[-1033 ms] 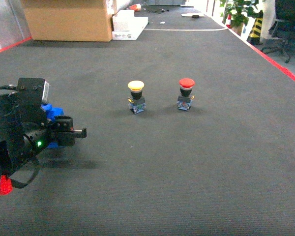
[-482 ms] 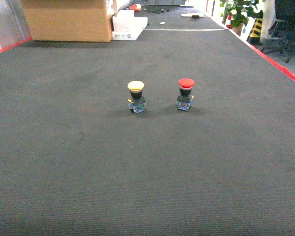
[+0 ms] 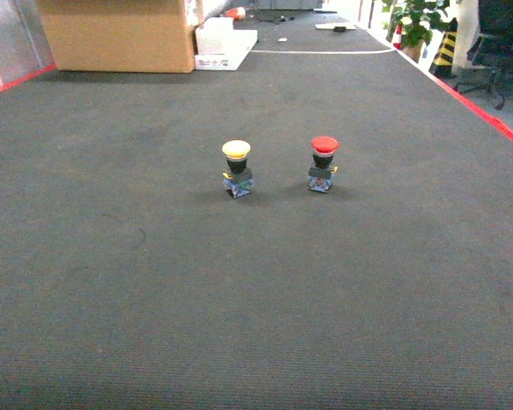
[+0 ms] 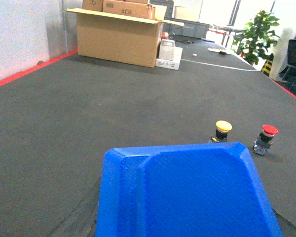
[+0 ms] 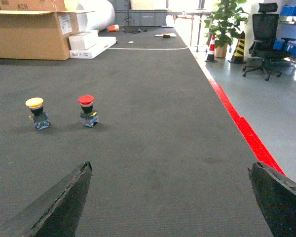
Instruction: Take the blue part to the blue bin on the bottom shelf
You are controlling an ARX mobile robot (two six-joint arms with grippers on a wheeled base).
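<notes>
Your left gripper is closed on the blue part, which fills its wrist view. Carry it level, clear of the yellow push-button. Your right gripper stands spread, empty.

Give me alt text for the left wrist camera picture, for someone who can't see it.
A large blue plastic part fills the bottom of the frame, right in front of the camera. Beyond it on the dark grey carpeted table top stand a yellow-capped push button and a red-capped push button; an open brown cardboard box sits far back.
</notes>
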